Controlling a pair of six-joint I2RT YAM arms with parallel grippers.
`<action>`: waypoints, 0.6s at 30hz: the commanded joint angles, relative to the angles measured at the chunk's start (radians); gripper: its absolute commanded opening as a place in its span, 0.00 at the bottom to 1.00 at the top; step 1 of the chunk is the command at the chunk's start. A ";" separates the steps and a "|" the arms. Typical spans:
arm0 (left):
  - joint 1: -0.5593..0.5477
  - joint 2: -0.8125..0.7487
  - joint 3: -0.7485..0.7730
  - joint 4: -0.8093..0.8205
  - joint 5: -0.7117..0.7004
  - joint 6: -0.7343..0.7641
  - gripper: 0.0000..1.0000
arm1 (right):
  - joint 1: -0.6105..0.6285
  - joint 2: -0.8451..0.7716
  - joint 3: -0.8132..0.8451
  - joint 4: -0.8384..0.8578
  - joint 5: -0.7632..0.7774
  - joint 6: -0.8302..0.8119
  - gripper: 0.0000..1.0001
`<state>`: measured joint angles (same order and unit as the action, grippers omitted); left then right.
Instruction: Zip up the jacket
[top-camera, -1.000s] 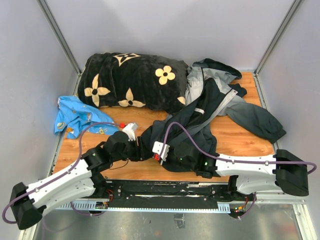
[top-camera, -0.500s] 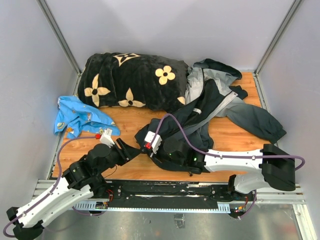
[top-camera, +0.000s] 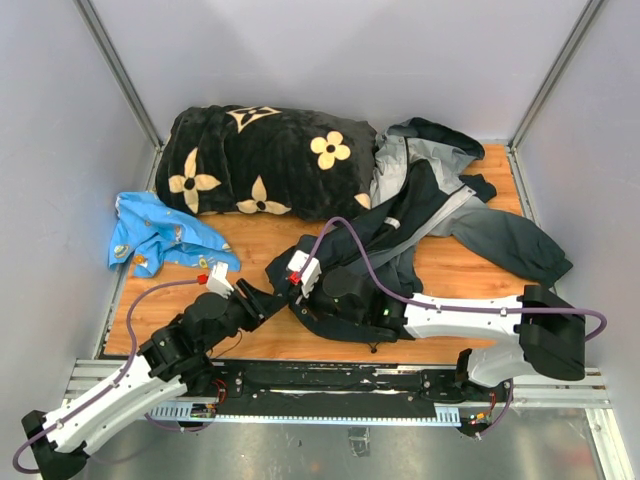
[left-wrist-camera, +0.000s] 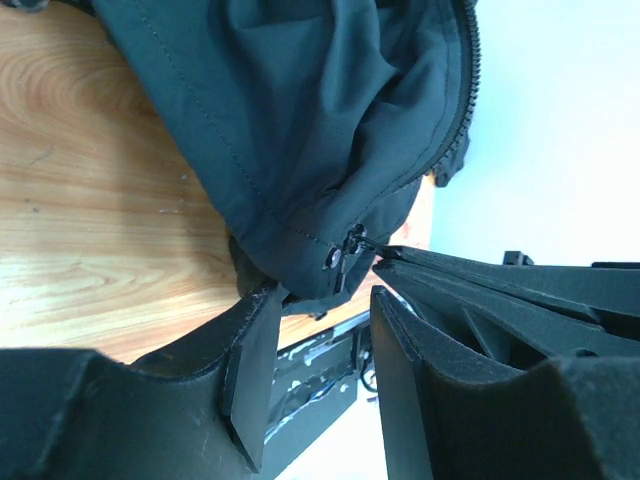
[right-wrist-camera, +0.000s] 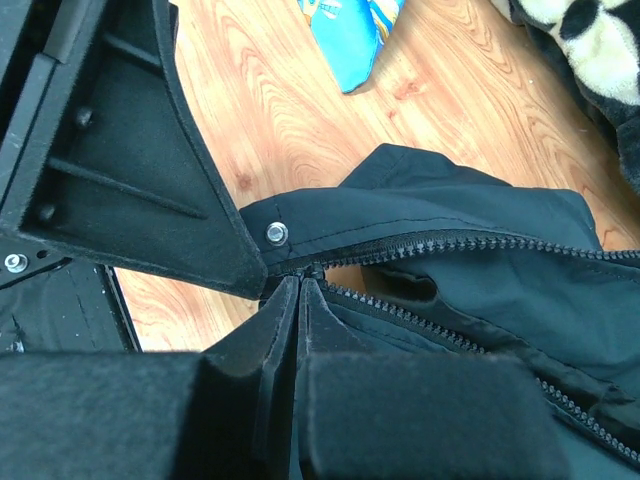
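My right gripper has its jaws pressed together at the very foot of the zipper, where the two rows of teeth meet beside a metal snap. I judge it is pinching the slider or its pull, though the tab itself is hidden between the pads. Over the last second this gripper has shifted slightly left above the table, taking the bottom hem with it.

My left gripper has its jaws apart, the hem corner sitting right at their tips and not yet clamped. That arm has drawn back from its long reach and folded in, so it now comes at the hem from the near-left — the two tools all but touch there.

The jacket lies crumpled from the table's near middle up to the far right corner, its front open above the foot. The flowered blanket and the blue cloth sit to the left, apart from the work.

As I read it, the repositioning sets up the real step — left clamps the hem to anchor it, right draws the slider up. Nothing is zipped yet.
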<state>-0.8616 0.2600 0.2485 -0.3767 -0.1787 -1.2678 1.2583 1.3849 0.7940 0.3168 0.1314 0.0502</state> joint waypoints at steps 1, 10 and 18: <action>-0.007 -0.024 -0.032 0.146 -0.034 -0.034 0.44 | -0.016 -0.002 0.030 0.016 -0.026 0.033 0.01; -0.007 -0.010 -0.081 0.254 -0.069 -0.031 0.31 | -0.019 -0.040 0.019 -0.002 -0.042 0.061 0.01; -0.008 0.014 -0.091 0.278 -0.085 -0.022 0.29 | -0.028 -0.076 0.008 -0.010 -0.066 0.082 0.01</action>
<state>-0.8616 0.2722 0.1673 -0.1520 -0.2173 -1.2911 1.2457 1.3407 0.7937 0.3004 0.0994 0.1013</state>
